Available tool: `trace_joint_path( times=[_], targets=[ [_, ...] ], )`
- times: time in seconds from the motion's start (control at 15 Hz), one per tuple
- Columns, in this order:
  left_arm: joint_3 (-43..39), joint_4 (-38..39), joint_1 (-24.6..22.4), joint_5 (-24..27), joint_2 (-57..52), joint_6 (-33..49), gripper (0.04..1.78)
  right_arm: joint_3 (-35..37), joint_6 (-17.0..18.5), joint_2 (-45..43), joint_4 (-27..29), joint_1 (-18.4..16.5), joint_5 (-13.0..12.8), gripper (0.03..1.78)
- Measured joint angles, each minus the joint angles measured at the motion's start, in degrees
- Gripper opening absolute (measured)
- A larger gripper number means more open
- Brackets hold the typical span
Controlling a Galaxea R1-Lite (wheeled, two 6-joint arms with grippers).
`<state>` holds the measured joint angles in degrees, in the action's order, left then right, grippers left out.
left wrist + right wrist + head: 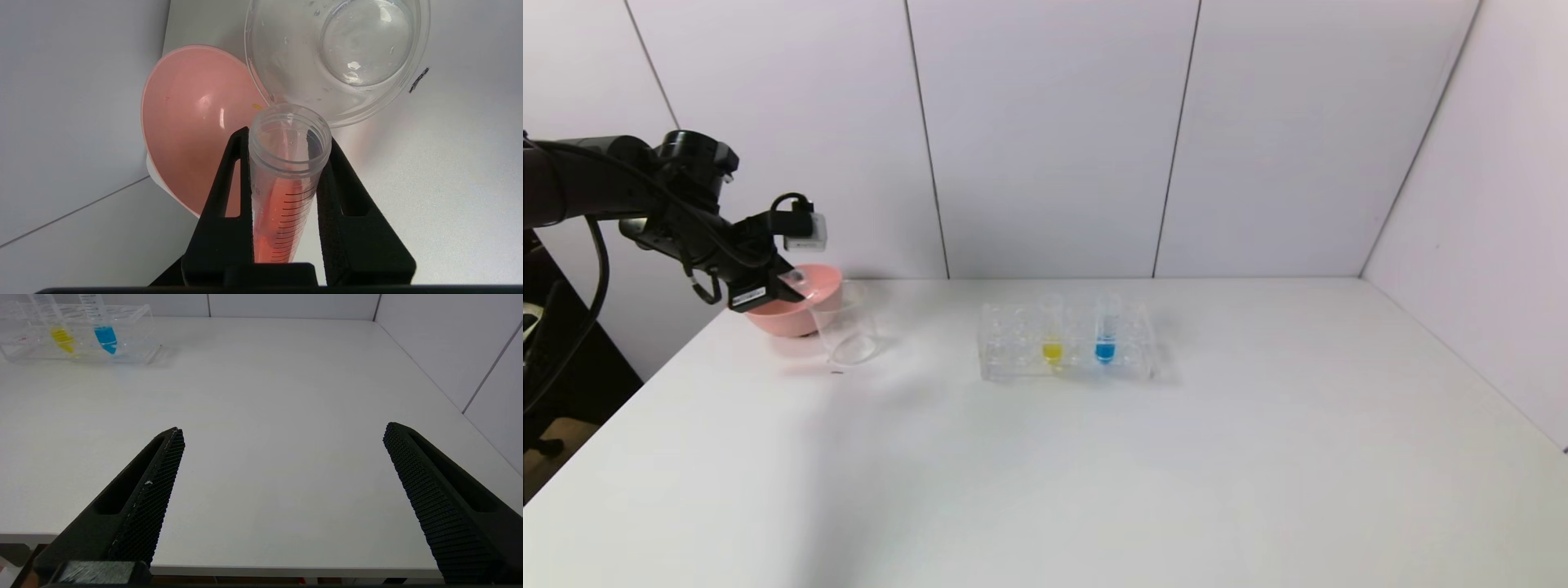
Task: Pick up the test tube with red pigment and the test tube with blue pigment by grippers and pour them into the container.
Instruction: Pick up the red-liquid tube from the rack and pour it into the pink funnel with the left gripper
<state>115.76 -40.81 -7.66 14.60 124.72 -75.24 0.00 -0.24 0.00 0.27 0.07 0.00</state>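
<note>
One hand (286, 163) grips red tube (286, 212); head view hides it.

Red test tube (286, 192) is clamped in my left gripper (286, 139), tipped so its open mouth sits right over the container (282, 61) rim. Container's clear glass, upright. Blue test tube (1105, 331) stands upright in its rack slot, well apart.
</note>
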Motion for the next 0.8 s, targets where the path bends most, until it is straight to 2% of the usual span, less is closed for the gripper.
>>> trace_joint_path(
  times=[0.8],
  targets=[
    [0.0, 0.61, 1.18, -3.19, -1.05, -0.28, 0.46, 0.0, 0.0, 0.0, 0.0, 0.0, 0.0, 1.77]
  ],
)
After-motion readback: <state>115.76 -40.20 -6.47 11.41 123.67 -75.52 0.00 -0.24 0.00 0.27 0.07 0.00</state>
